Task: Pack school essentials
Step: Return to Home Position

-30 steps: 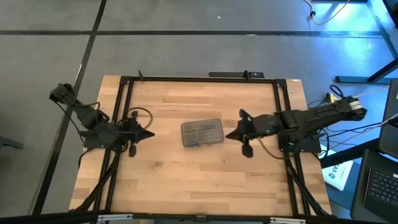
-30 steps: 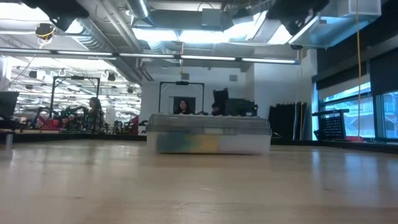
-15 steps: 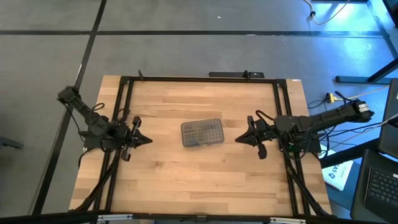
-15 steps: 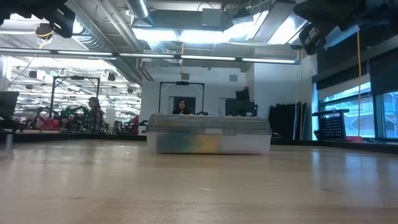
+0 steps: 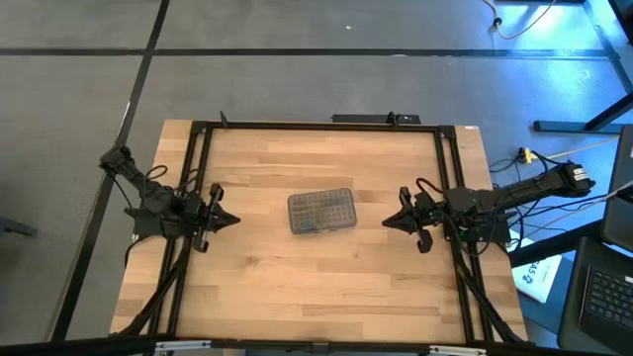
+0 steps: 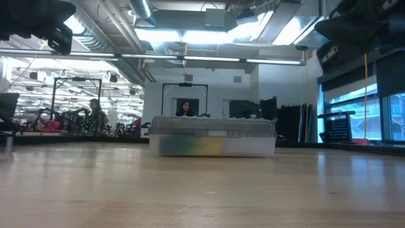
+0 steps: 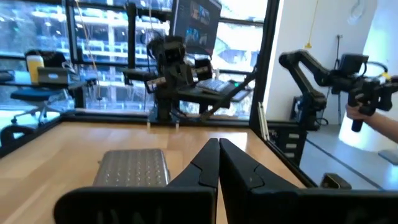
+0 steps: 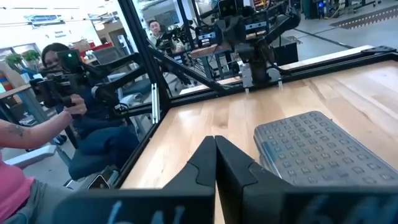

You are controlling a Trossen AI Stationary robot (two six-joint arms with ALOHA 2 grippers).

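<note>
We saw the lidded case (image 5: 321,211) at table (image 5: 297,297) centre, supplies (image 6: 190,147) a yellow-green blur inside, left gripper (image 5: 233,220) at its 9 o'clock, right gripper (image 5: 388,222) at 3, both with fingers pressed together, holding nothing

Through the clear case (image 6: 253,147) wall, the school essentials (image 6: 199,147) show only as a blurred yellow-green smear.
</note>
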